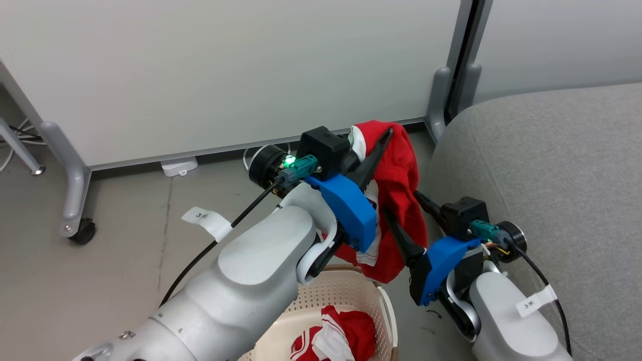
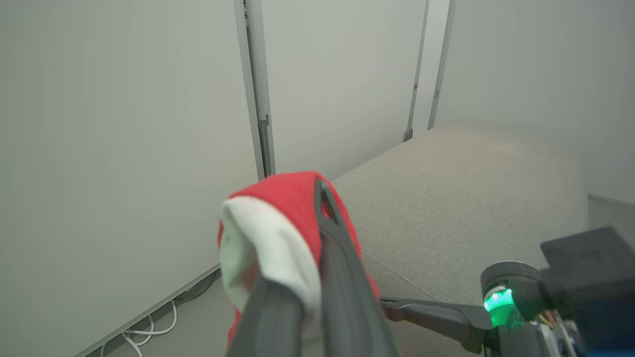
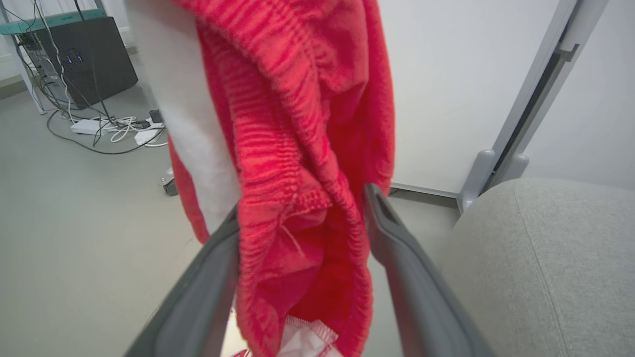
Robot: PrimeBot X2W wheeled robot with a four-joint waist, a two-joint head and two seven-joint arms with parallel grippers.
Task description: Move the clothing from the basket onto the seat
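Note:
One red garment of the clothing (image 1: 401, 170) with white trim hangs in the air from my left gripper (image 1: 382, 140), which is shut on its top fold (image 2: 287, 198) above the basket (image 1: 346, 291). My right gripper (image 1: 401, 203) is open, and its two fingers straddle the hanging cloth (image 3: 297, 148) low down without pinching it. A second red and white garment (image 1: 346, 328) lies inside the cream basket. The grey seat (image 1: 551, 165) stands just right of both grippers; its fabric top (image 2: 471, 198) and rounded edge (image 3: 545, 258) show in the wrist views.
White partition panels (image 1: 225, 75) on a wheeled foot (image 1: 80, 230) close off the back, with a post (image 1: 441, 95) by the seat's corner. Cables and a power strip (image 3: 94, 126) lie on the floor near a dark computer case (image 3: 84, 54).

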